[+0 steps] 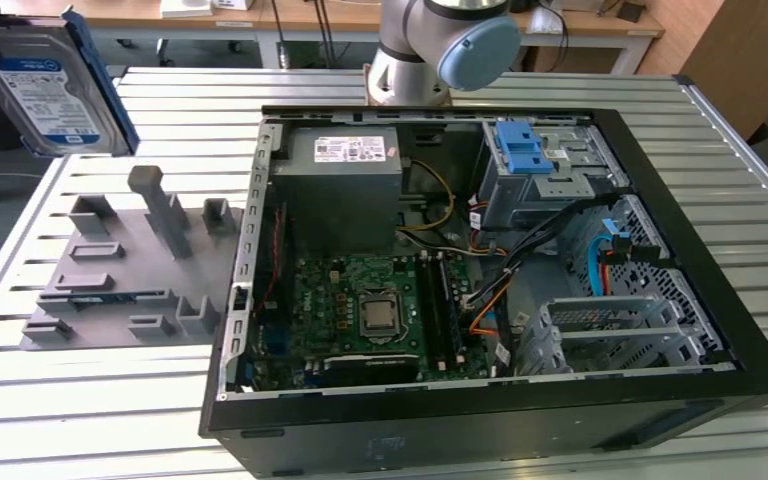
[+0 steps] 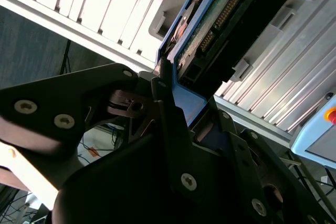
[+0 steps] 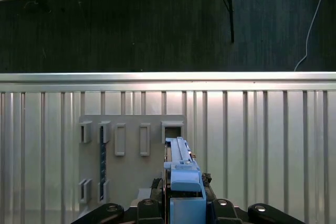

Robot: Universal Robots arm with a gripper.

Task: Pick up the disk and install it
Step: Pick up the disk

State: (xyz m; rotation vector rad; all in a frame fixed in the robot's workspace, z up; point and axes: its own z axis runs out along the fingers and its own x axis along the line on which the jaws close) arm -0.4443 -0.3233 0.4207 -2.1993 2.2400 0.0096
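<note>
- The claw [image 2: 189, 92] was clenched on the disk [image 2: 231, 19]. In the second wrist view its two dark fingers [image 2: 168, 119] pressed on the blue rail at one end of the disk.
- The disk's underside faced that camera, showing a green circuit board and a row of connector pins.
- In the first wrist view the disk [image 3: 181, 174] was seen edge-on, sticking out from the claw [image 3: 184, 208], in the air over a grey holder [image 3: 131, 177] on the slatted metal table [image 3: 273, 140].
- In the exterior view the disk [image 1: 44, 90] hung high at that view's left, above the holder [image 1: 117, 290] and well apart from the open computer case [image 1: 491, 430].
- Inside the case, a metal cage with a blue latch [image 1: 531, 160] sat at the far side.
- Handling, as a judgement: the disk looked stiff, fairly heavy and smooth-sided, and likely to suffer from knocks.
- The rails and bare metal edges seemed the safe places to hold, away from the board and pins.
</note>
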